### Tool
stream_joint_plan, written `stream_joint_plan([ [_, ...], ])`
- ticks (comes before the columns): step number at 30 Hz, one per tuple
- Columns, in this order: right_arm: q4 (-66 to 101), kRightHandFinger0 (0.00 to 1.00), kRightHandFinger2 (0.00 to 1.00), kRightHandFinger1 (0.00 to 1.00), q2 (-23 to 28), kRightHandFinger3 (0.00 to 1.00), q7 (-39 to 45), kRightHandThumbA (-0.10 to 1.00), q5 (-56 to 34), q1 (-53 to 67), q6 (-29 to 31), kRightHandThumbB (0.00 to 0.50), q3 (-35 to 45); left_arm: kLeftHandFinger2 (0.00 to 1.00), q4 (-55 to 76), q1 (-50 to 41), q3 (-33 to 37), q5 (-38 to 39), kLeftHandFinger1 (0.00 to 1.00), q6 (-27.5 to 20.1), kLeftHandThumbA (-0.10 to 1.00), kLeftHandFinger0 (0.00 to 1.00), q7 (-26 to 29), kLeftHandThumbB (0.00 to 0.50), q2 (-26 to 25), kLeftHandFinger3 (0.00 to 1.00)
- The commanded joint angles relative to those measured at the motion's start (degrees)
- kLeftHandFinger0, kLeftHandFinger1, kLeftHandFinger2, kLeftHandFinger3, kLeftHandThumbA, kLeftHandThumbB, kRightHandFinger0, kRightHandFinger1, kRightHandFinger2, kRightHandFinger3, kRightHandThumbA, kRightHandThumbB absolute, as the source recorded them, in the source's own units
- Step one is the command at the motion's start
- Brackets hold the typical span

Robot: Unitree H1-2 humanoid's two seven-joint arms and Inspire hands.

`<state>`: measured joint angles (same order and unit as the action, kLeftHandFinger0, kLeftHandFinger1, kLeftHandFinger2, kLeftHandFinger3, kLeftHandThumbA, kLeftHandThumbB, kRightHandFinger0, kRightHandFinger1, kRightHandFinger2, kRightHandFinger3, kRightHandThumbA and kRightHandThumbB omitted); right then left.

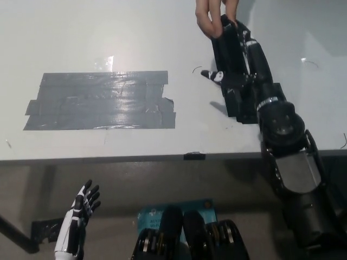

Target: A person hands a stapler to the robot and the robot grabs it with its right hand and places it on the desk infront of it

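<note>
the right hand (234,65) reaches far across the desk (108,43) toward the person's hand (212,16), which pinches the far end of a dark oblong, apparently the stapler (225,46); black on black, so i cannot tell whether the right hand's fingers are closed round it or only lying alongside; the stapler sits at the far right of the desk, well to the right of the grey tape patch (100,100), with its near end merged into the robot's palm.

judging the step as the handover itself, the thing to get right is a firm wrap round the body of the stapler before the person lets go, then a slow draw back toward the near edge and a low, flat set-down on bare desk to the right of the tape patch.

the left hand (78,219) rests below the desk's near edge, down and left of the tape patch, fingers spread and holding nothing.

the desk is pale, smooth and slightly glossy, with glare just beyond the tape patch; beneath it the floor is dim.
</note>
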<state>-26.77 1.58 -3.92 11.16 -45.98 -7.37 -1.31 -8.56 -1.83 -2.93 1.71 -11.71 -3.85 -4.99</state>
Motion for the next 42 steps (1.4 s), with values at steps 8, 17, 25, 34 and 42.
stream_joint_plan([
  [8,-4.3,0.0,0.35,0.12,3.9,0.26,-2.4,-0.1,14.6,-7.9,-19.5,0.263,-9.1,1.0,1.5,0.8,0.4,-0.8,1.0,-1.3,1.0,1.0,-0.4,0.5,-1.1,1.0],
  [17,-0.5,0.0,0.83,0.4,5.4,0.72,1.2,-0.1,14.8,-5.1,-19.6,0.193,-8.6,1.0,1.9,1.1,0.2,-0.1,1.0,-0.5,1.0,1.0,-0.5,0.5,-1.3,1.0],
  [25,6.5,0.0,0.82,0.42,6.4,0.77,6.3,-0.1,15.0,-4.8,-19.6,0.177,-6.9,1.0,0.8,1.5,0.3,-0.3,1.0,-1.7,1.0,1.0,-0.5,0.485,-1.5,1.0],
  [34,13.8,0.03,0.77,0.45,7.2,0.75,19.4,-0.1,19.6,-8.2,-19.6,0.186,-6.4,1.0,1.1,2.4,0.3,-0.4,1.0,-0.8,1.0,1.0,-0.5,0.451,-1.5,1.0],
  [42,10.4,0.09,0.89,0.59,7.3,0.93,28.2,-0.1,22.3,-8.8,-19.6,0.168,-15.6,1.0,0.6,3.1,0.6,-0.6,1.0,-1.2,1.0,1.0,-0.6,0.432,-1.6,1.0],
])
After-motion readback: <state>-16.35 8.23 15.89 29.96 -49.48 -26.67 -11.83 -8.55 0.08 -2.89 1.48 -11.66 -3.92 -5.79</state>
